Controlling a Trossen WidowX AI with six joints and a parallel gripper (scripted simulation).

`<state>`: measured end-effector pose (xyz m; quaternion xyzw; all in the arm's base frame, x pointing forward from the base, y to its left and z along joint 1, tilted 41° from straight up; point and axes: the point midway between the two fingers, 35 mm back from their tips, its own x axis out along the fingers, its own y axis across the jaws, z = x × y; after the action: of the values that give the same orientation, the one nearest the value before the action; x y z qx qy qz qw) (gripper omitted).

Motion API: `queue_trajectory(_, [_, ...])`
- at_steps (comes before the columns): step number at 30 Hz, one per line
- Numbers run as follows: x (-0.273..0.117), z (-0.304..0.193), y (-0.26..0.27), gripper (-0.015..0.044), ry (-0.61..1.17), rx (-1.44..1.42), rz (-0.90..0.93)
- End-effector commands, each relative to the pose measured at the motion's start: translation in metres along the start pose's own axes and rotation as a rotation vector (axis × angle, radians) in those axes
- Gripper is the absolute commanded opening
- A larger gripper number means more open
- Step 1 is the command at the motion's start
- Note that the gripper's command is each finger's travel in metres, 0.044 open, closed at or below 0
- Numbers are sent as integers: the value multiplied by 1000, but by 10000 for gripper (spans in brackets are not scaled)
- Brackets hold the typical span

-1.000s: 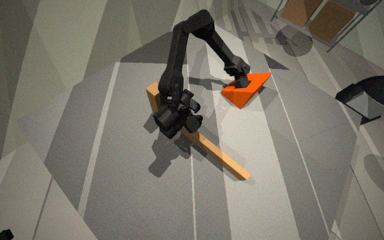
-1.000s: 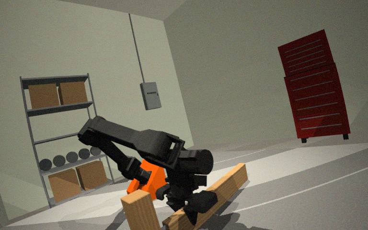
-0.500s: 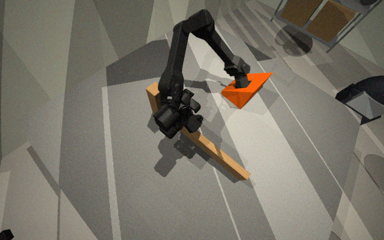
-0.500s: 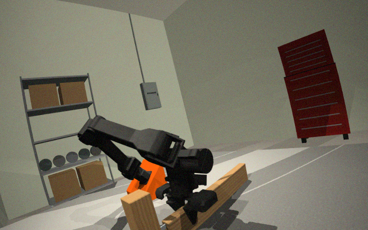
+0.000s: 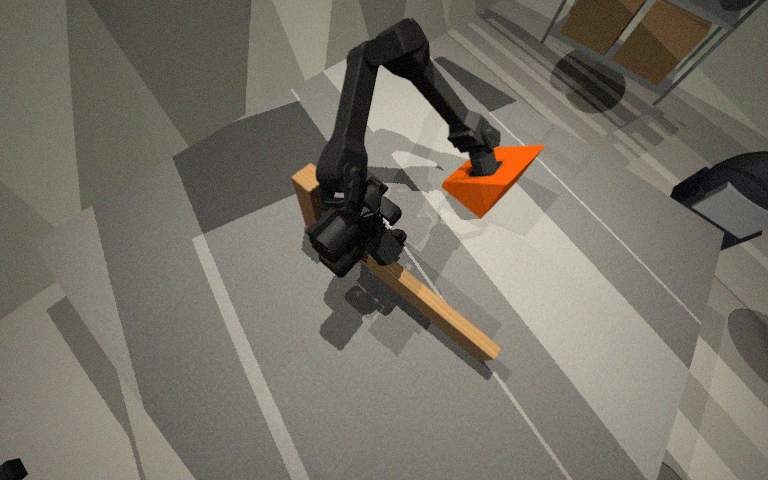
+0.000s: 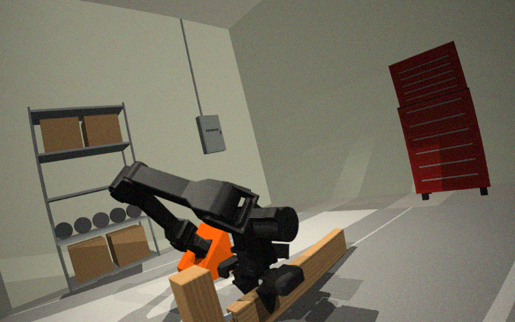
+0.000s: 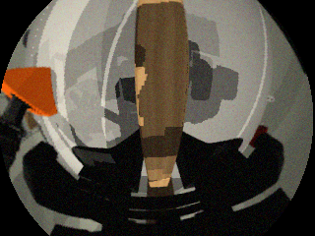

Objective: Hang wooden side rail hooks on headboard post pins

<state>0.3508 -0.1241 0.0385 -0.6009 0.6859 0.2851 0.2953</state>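
- Wooden rail (image 7: pixel 161 88), one: held between the gripper's fingers, running from top centre down to the gripper.
- Gripper (image 7: pixel 157 128), black: fingers closed on the rail, one each side.
- Block (image 7: pixel 34 89), orange: at left, well apart from the rail.
- Arm part (image 7: pixel 12 123), black: against the block.
- Red object (image 7: pixel 259 136), small, partly hidden: at right.

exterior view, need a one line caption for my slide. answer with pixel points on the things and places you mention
The tool (image 6: pixel 265 292) grips the rail (image 6: pixel 322 255) near its post end, beside the upright post (image 6: pixel 195 292), orange base (image 6: pixel 214 248) behind.
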Motion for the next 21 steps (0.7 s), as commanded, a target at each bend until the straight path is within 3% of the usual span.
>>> queue_trajectory(1, [-8,-1,-3,0,-4,3,-18])
queue_trajectory(21, [-11,-1,-3,0,-4,3,-18])
